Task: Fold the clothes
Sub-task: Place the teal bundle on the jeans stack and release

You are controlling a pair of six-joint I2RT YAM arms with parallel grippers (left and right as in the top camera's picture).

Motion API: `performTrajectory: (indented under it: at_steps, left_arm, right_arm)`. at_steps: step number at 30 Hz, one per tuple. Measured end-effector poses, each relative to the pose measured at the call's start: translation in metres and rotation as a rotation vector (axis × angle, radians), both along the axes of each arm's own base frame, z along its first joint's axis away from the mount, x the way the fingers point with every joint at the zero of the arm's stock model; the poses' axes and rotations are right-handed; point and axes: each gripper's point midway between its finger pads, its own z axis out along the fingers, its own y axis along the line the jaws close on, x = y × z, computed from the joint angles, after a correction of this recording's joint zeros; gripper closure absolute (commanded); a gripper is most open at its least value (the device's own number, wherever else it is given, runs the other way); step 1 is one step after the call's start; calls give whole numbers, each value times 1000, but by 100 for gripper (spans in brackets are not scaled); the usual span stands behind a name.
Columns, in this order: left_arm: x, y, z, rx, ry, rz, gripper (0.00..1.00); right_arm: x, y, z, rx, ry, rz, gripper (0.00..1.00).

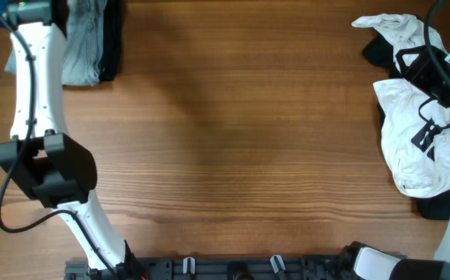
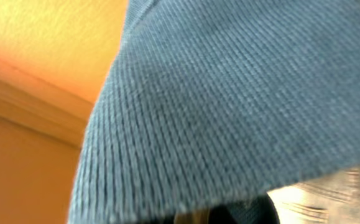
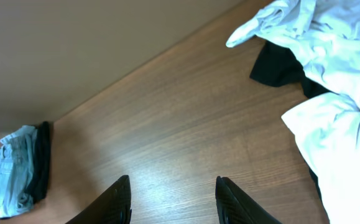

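Clothes (image 1: 411,155), white over black, beside right jaws, apart and empty; left jaws closed on blue knit (image 2: 229,106)

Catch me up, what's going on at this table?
Clothes folding, with nothing spread out yet. The left arm reaches to the far-left corner by the light-blue jeans. Its wrist camera is filled with blue knit fabric, which the gripper holds. The right gripper is open and empty, at a heap of white clothing with a black garment showing beneath.
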Motion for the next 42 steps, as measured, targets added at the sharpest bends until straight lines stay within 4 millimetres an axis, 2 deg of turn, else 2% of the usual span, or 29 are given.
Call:
performTrajectory:
  at_steps: [2, 4, 6, 7, 8, 10, 11, 15, 19, 22, 23, 25, 26, 31, 35, 36, 37, 40, 41, 42]
  left_arm:
    - [3, 28, -7, 16, -8, 26, 96]
    - [9, 49, -28, 16, 8, 50, 96]
    - [13, 71, -69, 1, 70, 77, 96]
    - [15, 77, -85, -5, 94, 85, 96]
    - [17, 84, -109, -16, 130, 94, 96]
    - [20, 87, -141, -51, 164, 106, 96]
    - [21, 86, -149, -69, 167, 114, 96]
    - [23, 73, -160, -161, 138, 141, 96]
    - [24, 39, -175, -250, 164, 135, 96]
    - [24, 4, -191, -332, 218, 79, 96]
    - [25, -6, -195, -353, 229, 56, 87]
    - [25, -20, -200, -394, 249, 19, 6]
    - [25, -24, -202, -406, 259, 6, 0]
    - [20, -63, -217, -540, 335, -120, 0]
    - [21, -75, -216, -595, 327, -139, 0]
    - [21, -76, -211, -616, 311, -131, 0]
    - [20, -78, -201, -650, 288, -122, 0]
    - [7, -95, -130, -767, 180, -156, 0]
    - [-3, -104, -100, -801, 152, -190, 0]
    - [-12, -111, -78, -819, 132, -213, 0]
  right_arm:
    - [4, -2, -9, 10, 24, 0, 56]
    - [7, -3, -17, 19, 44, -1, 56]
    - [10, -4, -26, 28, 66, -1, 57]
    - [12, -5, -30, 32, 75, -1, 57]
    - [14, -6, -34, 36, 85, -1, 57]
    - [16, -7, -42, 42, 104, -3, 57]
    - [17, -8, -45, 44, 112, -4, 57]
    - [18, -8, -50, 50, 125, -4, 57]
    - [18, -8, -51, 50, 127, -4, 57]
    - [18, -8, -51, 50, 127, -4, 57]
    - [18, -8, -51, 50, 127, -4, 57]
    - [18, -8, -51, 50, 127, -4, 57]
    - [18, -8, -51, 50, 127, -4, 56]
    - [18, -7, -51, 50, 127, -2, 56]
    - [18, -6, -51, 48, 128, 0, 56]
    - [18, -6, -51, 48, 128, 0, 56]
    - [18, -6, -51, 49, 128, 0, 51]
    - [20, -1, -51, 22, 121, 37, 30]
    - [20, 4, -51, 3, 117, 67, 26]
    - [20, 10, -52, -22, 115, 106, 22]
